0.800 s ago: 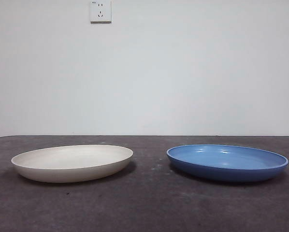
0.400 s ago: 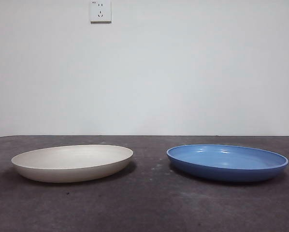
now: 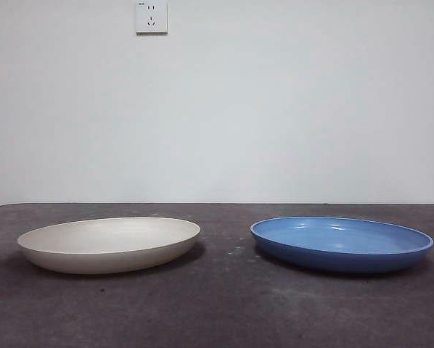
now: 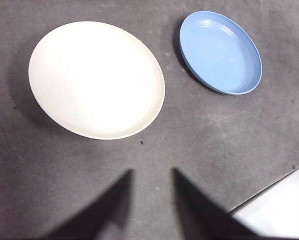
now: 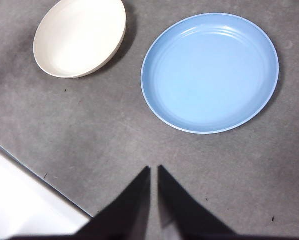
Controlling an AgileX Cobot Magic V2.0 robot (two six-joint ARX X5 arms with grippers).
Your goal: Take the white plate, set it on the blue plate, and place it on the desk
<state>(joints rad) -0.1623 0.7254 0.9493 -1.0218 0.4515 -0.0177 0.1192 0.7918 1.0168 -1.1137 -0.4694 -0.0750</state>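
Observation:
The white plate (image 3: 109,243) lies on the desk (image 3: 224,304) at the left. The blue plate (image 3: 341,243) lies at the right, a gap apart from it. Both plates are empty. No arm shows in the front view. In the left wrist view my left gripper (image 4: 152,172) is open and empty, high above the desk, with the white plate (image 4: 96,79) ahead of it and the blue plate (image 4: 220,52) further off. In the right wrist view my right gripper (image 5: 154,168) has its jaws nearly together and empty, with the blue plate (image 5: 210,72) ahead and the white plate (image 5: 80,36) beyond.
A white wall with a socket (image 3: 151,16) stands behind the desk. The desk's edge shows in the left wrist view (image 4: 269,187) and in the right wrist view (image 5: 39,175), with pale floor beyond it.

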